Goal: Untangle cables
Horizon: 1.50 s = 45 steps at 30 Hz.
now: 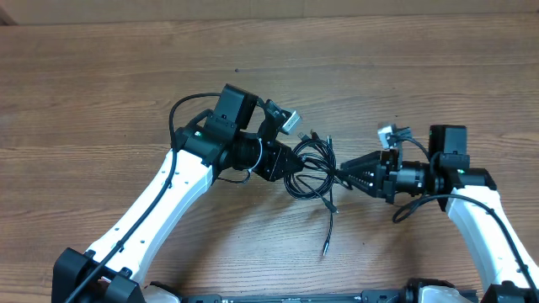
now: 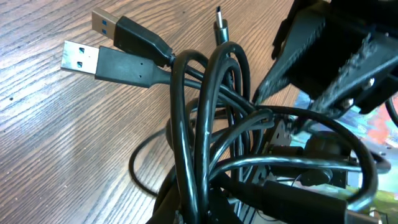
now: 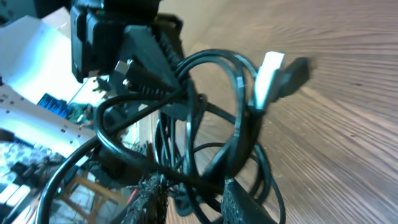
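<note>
Wood-grain table point(image 1: 101, 76). The cables point(image 1: 313, 168) form one knotted bundle between both grippers. The left gripper point(image 1: 296, 162) is fully closed, pinching strands. The right gripper point(image 1: 343, 175) has fingers partly apart, with loops threaded between them — grip unclear. Beyond the left fingers, two silver USB plugs point(image 2: 93, 59) stick out above the wood.

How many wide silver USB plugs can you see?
2: upper plug and lower plug, side by side, sticking out of the cable bundle; others may be hidden.
</note>
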{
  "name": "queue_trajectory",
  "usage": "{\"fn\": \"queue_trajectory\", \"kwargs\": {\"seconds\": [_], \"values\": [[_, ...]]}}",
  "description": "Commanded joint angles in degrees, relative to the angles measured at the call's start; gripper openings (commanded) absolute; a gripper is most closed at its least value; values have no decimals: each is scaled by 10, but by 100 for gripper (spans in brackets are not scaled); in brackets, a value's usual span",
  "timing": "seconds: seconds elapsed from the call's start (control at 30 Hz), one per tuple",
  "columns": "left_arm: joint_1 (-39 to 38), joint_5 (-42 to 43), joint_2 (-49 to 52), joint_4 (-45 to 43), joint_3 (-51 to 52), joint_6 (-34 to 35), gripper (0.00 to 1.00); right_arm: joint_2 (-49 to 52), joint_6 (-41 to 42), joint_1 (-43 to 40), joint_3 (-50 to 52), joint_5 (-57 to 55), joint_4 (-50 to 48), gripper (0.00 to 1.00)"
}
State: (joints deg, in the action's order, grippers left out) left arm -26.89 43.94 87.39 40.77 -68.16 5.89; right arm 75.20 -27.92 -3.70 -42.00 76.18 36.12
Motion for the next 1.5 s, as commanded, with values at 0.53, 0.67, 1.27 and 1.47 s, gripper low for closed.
{"fn": "queue_trajectory", "kwargs": {"seconds": [0.53,0.67,1.27,1.47], "values": [[-10,26,-5,-7,-5,10,4,2,-11,18,-4,-2,-19,46],[-17,26,-5,-7,-5,10,4,2,-11,18,-4,-2,-31,46],[-18,23,-5,-6,-5,9,4,2,17,17,-4,-2,-61,4],[-18,11,-5,2,-5,1,4,2,128,18,-4,2,-148,4]]}}
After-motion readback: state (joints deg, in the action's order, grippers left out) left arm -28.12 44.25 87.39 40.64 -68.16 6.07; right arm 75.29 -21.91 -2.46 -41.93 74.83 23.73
